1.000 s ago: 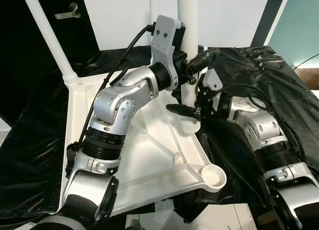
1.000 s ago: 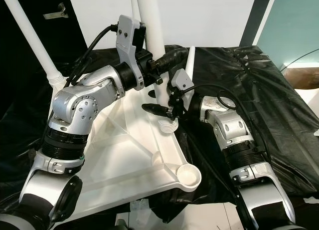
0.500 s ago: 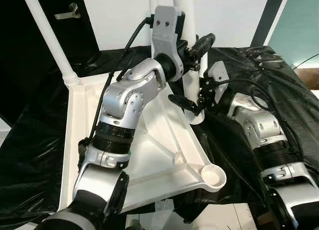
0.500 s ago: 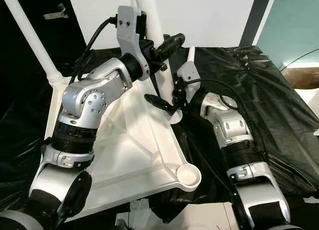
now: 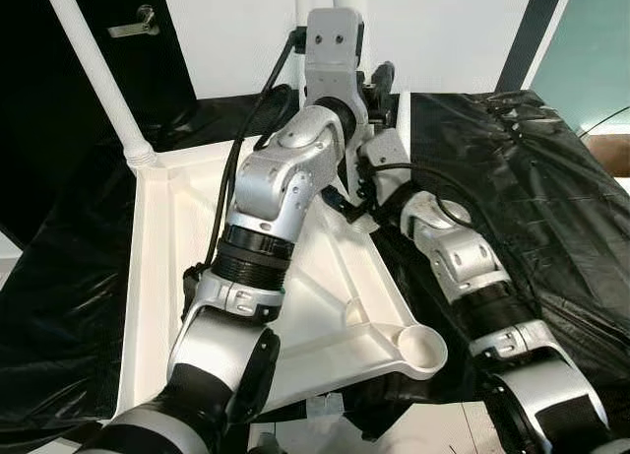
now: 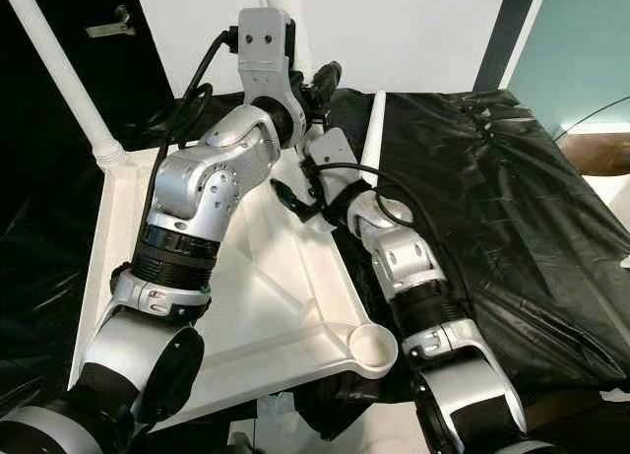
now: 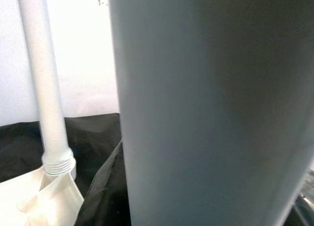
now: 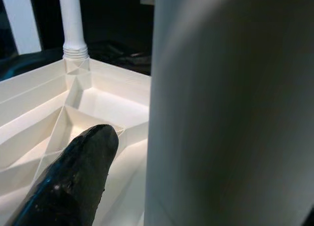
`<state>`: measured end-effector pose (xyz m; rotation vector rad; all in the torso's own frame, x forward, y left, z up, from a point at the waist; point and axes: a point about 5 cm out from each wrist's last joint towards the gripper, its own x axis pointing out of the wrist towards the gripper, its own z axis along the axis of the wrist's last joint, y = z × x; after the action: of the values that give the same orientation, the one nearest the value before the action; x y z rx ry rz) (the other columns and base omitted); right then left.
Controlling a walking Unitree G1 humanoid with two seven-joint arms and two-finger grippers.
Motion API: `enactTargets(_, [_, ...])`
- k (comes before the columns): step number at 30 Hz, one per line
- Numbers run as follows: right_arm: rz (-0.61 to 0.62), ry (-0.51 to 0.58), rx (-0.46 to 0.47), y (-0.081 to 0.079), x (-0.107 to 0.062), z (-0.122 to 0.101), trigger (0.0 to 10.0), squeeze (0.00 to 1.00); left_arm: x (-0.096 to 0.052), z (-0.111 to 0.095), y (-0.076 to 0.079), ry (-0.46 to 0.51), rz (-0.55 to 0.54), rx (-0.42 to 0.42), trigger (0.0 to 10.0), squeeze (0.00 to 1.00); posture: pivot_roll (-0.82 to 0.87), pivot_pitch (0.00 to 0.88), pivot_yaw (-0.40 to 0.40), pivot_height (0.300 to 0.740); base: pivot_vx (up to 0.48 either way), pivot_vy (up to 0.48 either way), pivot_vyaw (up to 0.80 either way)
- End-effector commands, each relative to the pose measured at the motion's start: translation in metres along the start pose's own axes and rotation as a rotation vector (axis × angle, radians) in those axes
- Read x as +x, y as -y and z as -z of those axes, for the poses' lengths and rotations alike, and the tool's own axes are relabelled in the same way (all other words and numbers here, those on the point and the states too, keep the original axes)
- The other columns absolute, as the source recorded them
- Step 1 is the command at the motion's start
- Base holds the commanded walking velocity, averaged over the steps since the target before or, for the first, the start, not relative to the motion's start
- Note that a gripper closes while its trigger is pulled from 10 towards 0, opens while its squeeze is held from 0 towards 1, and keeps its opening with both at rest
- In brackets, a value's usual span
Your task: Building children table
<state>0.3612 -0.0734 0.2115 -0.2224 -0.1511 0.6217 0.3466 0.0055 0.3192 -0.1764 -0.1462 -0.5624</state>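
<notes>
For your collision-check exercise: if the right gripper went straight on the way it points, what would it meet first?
Most likely the white table leg, already alongside the right gripper's black finger; beyond lies the upturned tabletop.

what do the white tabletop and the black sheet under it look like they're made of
Tabletop: likely moulded plastic, matte white, judging by its underside ribs and round corner socket. Black sheet: thin glossy plastic film, probably, since it lies crinkled with shiny creases.
</notes>
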Motion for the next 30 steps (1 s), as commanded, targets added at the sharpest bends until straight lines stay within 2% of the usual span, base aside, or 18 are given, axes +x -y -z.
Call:
enactTargets(1, [-0.004, 0.012, -0.016, -0.003, 0.004, -0.004, 10.0, 0.00, 0.003, -0.004, 0.011, 0.011, 0.041, 0.004, 10.0, 0.00, 0.09, 0.000, 0.029, 0.740, 0.000, 0.000, 0.00])
enactTargets(10, [-0.058, 0.052, -0.010, 0.004, 0.001, -0.009, 10.0, 0.00, 0.003, -0.006, 0.014, 0.017, 0.074, 0.005, 10.0, 0.00, 0.08, 0.000, 0.028, 0.740, 0.000, 0.000, 0.00])
enactTargets(19, [-0.143, 0.069, -0.008, 0.014, -0.011, -0.009, 10.0, 0.00, 0.003, -0.006, 0.014, 0.018, 0.100, 0.012, 10.0, 0.00, 0.08, 0.000, 0.030, 0.740, 0.000, 0.000, 0.00])
enactTargets(20, [-0.161, 0.071, -0.010, 0.015, -0.014, -0.009, 8.9, 0.00, 0.003, -0.006, 0.014, 0.017, 0.103, 0.014, 10.0, 0.00, 0.08, 0.000, 0.034, 0.740, 0.000, 0.000, 0.00])
enactTargets(23, [-0.184, 0.075, -0.012, 0.017, -0.017, -0.009, 8.9, 0.00, 0.003, -0.006, 0.014, 0.015, 0.105, 0.016, 10.0, 0.00, 0.08, 0.000, 0.034, 0.740, 0.000, 0.000, 0.00])
enactTargets(24, [-0.192, 0.072, -0.016, 0.018, -0.018, -0.009, 4.8, 0.00, 0.003, -0.006, 0.014, 0.014, 0.108, 0.014, 10.0, 0.00, 0.08, 0.000, 0.037, 0.740, 0.000, 0.000, 0.00])
enactTargets(25, [-0.192, 0.072, -0.016, 0.018, -0.018, -0.009, 4.8, 0.00, 0.003, -0.006, 0.014, 0.014, 0.108, 0.014, 10.0, 0.00, 0.08, 0.000, 0.037, 0.740, 0.000, 0.000, 0.00])
enactTargets(26, [-0.201, 0.069, -0.020, 0.020, -0.020, -0.008, 1.2, 0.00, 0.002, -0.007, 0.014, 0.015, 0.113, 0.014, 10.0, 0.00, 0.08, 0.000, 0.037, 0.740, 0.000, 0.000, 0.00])
enactTargets(27, [-0.208, 0.066, -0.023, 0.022, -0.022, -0.007, 0.1, 0.00, 0.002, -0.007, 0.015, 0.015, 0.116, 0.014, 10.0, 0.00, 0.08, 0.000, 0.037, 0.740, 0.000, 0.000, 0.00])
enactTargets(30, [-0.231, 0.058, -0.009, 0.024, -0.025, -0.006, 0.0, 0.00, 0.002, -0.007, 0.015, 0.016, 0.122, 0.015, 10.0, 0.00, 0.07, 0.000, 0.041, 0.740, 0.000, 0.000, 0.00])
